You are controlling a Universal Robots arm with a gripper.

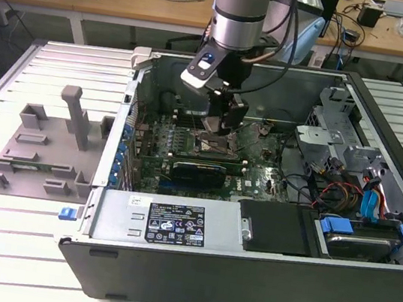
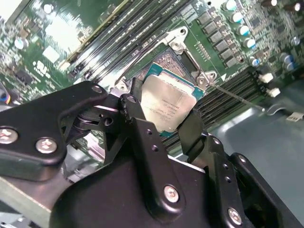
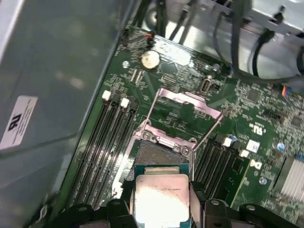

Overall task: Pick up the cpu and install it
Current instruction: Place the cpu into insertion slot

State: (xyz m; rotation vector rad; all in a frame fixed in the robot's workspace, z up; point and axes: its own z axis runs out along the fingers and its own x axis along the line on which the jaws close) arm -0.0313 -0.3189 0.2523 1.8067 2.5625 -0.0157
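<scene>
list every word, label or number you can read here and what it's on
No text here can be read.
black label on the metal cover: print and symbols too small
white sticker on the case wall: blurred
cpu top: faint engraving, unreadable
motherboard: white markings too small

In exterior view, looks down from afar on whole case (image 1: 243, 279), arm (image 1: 239, 12) at 12 o'clock; in both wrist views, close onto socket (image 2: 165, 59) (image 3: 156, 154).
</scene>
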